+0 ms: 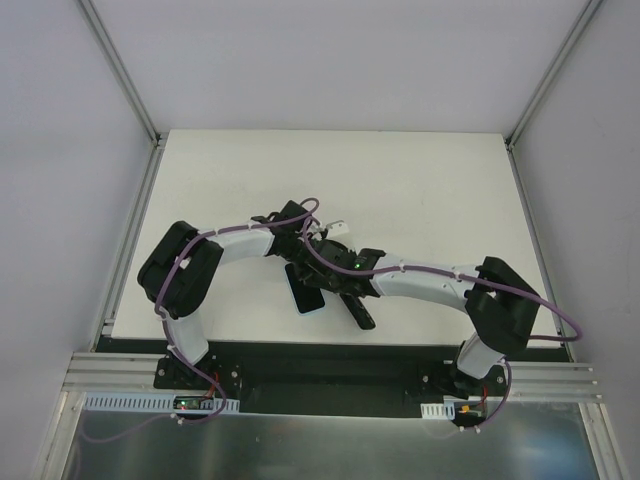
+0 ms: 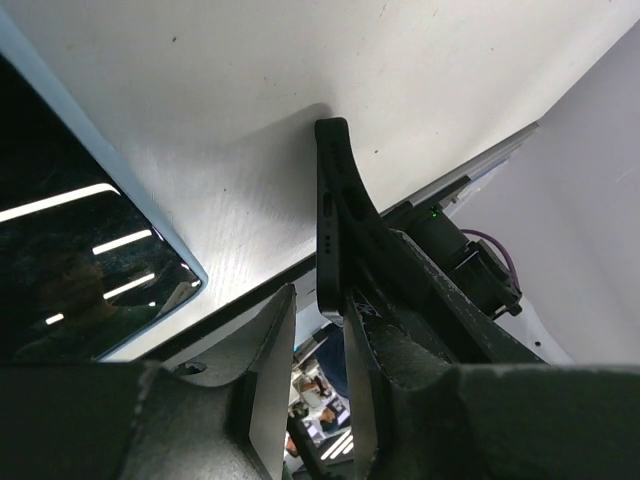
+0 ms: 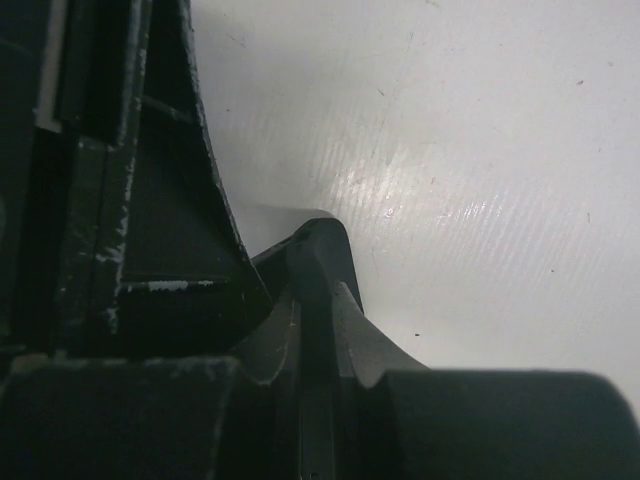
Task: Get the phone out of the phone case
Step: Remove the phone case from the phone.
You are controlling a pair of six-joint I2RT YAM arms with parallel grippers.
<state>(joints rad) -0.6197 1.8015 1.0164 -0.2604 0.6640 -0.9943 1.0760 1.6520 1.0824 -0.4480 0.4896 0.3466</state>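
Observation:
The phone (image 1: 307, 296), dark screen with a light blue rim, lies flat on the white table; it also shows at the left of the left wrist view (image 2: 70, 260). The black phone case (image 1: 361, 314) is apart from it, to its right, standing on edge (image 2: 335, 220). My right gripper (image 1: 346, 290) is shut on the case's thin wall (image 3: 322, 250), which runs between its two fingers (image 3: 315, 310). My left gripper (image 2: 320, 310) is slightly open, with the case's edge between the fingers. The case's end sits at the tip of its right finger (image 2: 400, 360).
Both arms meet over the middle of the white table (image 1: 230, 180). Grey walls and aluminium frame posts (image 1: 130, 90) enclose the table. A black strip (image 1: 330, 352) runs along the near edge by the arm bases.

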